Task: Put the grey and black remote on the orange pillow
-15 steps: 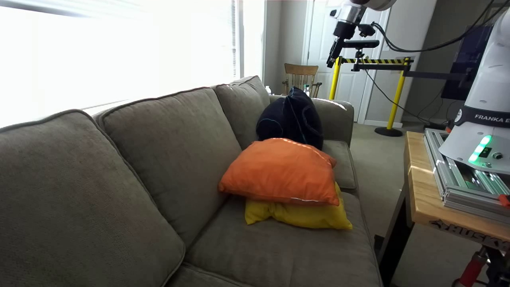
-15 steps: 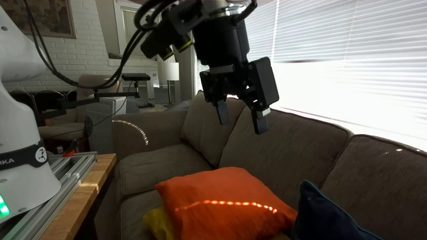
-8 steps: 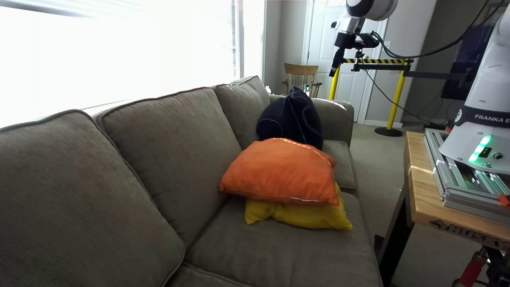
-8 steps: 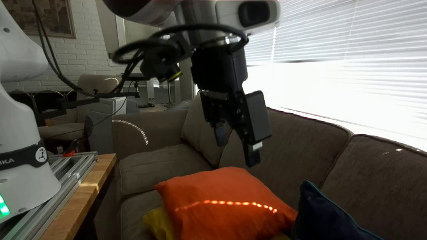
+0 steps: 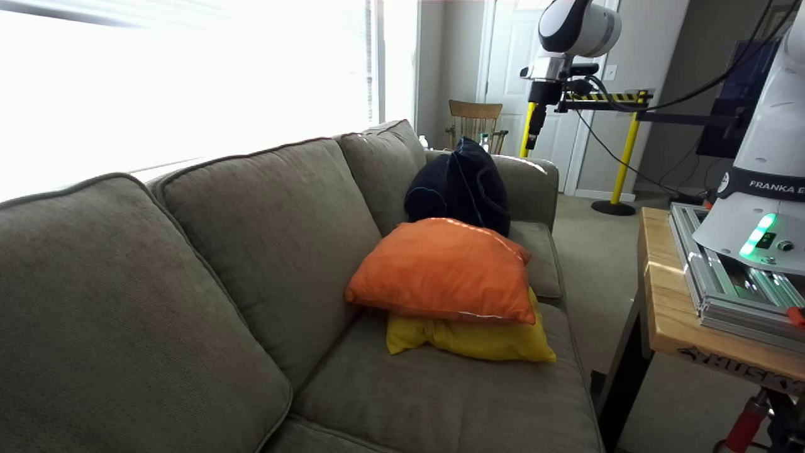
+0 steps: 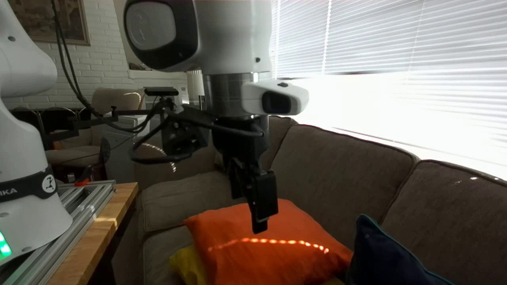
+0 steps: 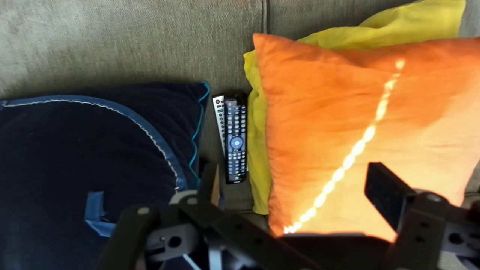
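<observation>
1 orange pillow (image 5: 440, 270) is lying on 1 sofa (image 5: 270, 220), w/ 1 yellow pillow (image 5: 478, 343) underneath & 1 dk. blue pillow (image 5: 462, 185) nearby (3 tot.). Beside orange pillow, 1 blk. remote (image 7: 236, 140) & 1 silver remote (image 7: 220, 117) are resting (2 tot.). Above its lvl., 1 gripper (image 7: 292, 180) w/ 2 fingers (image 7: 386, 193) is hanging. Well apart from it, 2 yellow posts (image 5: 624, 160) are standing.

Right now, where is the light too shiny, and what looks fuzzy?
In both exterior views, the window glares white; in the wrist view, bright spots cross the orange pillow, its lower right looks washed out, and the nearby gripper looks a bit fuzzy, while the remotes look sharper.
</observation>
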You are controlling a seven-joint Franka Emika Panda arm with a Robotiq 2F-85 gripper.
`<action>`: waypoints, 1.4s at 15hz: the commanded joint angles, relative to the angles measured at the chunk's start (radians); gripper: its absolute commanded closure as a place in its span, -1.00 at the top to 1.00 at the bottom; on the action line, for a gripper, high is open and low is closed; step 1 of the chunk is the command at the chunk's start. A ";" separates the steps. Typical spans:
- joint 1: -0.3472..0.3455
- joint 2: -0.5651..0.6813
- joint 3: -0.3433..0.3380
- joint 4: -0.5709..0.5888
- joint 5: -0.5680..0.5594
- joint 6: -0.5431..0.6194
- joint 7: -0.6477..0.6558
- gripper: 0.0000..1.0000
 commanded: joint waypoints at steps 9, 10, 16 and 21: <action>0.010 0.171 0.047 -0.045 0.091 0.342 -0.200 1.00; 0.011 0.212 0.062 -0.021 0.113 0.346 -0.183 1.00; 0.044 0.275 0.104 0.050 0.108 0.288 -0.117 1.00; 0.042 0.287 0.112 0.045 0.129 0.317 -0.138 1.00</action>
